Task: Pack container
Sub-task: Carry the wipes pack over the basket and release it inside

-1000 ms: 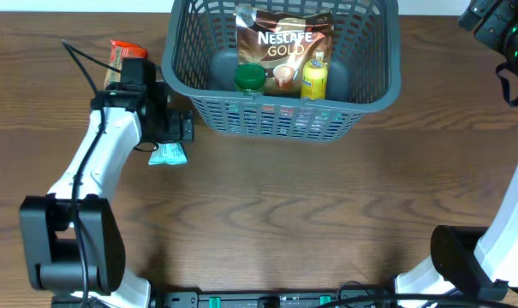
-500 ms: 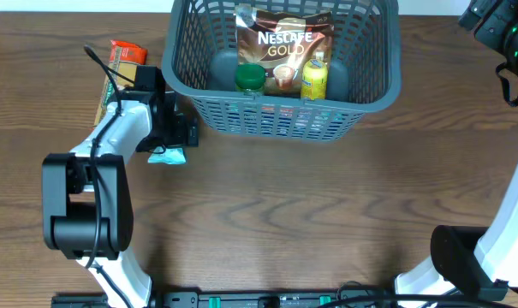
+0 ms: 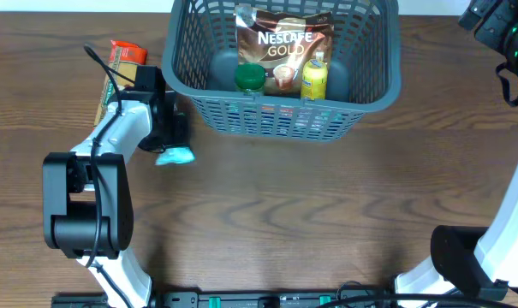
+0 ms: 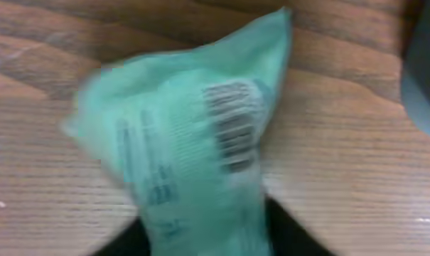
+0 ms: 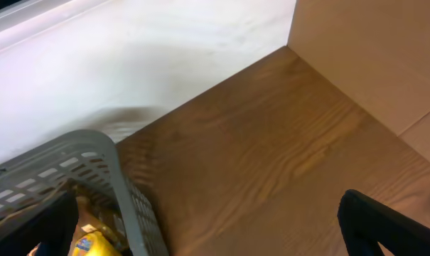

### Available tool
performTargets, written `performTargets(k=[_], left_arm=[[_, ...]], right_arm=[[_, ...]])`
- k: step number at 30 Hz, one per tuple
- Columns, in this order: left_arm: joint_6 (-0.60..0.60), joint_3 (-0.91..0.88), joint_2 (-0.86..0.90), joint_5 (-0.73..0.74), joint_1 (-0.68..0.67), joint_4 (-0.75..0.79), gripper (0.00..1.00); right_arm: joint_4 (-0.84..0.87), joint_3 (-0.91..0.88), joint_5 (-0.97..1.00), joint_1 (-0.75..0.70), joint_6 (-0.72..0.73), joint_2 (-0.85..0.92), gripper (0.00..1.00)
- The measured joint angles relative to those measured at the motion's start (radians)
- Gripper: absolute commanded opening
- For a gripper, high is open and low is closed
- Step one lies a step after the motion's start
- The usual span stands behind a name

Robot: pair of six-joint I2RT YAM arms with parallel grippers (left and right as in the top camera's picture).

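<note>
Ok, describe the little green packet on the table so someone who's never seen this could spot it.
Start at the big dark grey basket at the table's far edge. Just off its near-left corner, under the left gripper, is a small soft packet. It's the only mint-green thing, with a barcode, unlike the orange pack further left.

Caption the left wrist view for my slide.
Left pincer gripping a teal barcoded packet over the wooden table.
</note>
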Motion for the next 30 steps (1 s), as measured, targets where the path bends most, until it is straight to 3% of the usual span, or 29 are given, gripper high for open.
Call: performTargets(k=[1,11,19,30], left_arm=[[0.002,0.0,0.0,0.0,0.0,-0.001,0.06],[0.006,0.006,-0.002,-0.001,0.002,-0.015,0.06],[0.006,0.056,-0.033,-0.003,0.049,-0.122,0.06],[0.006,0.373,-0.364,-0.003,0.14,-0.144,0.06]], right_arm=[[0.0,0.0,0.0,0.0,0.0,0.0,0.99],[0.0,0.0,0.0,0.0,0.0,0.0,0.99],[0.0,0.0,0.0,0.0,0.0,0.0,0.99],[0.0,0.0,0.0,0.0,0.0,0.0,0.99]])
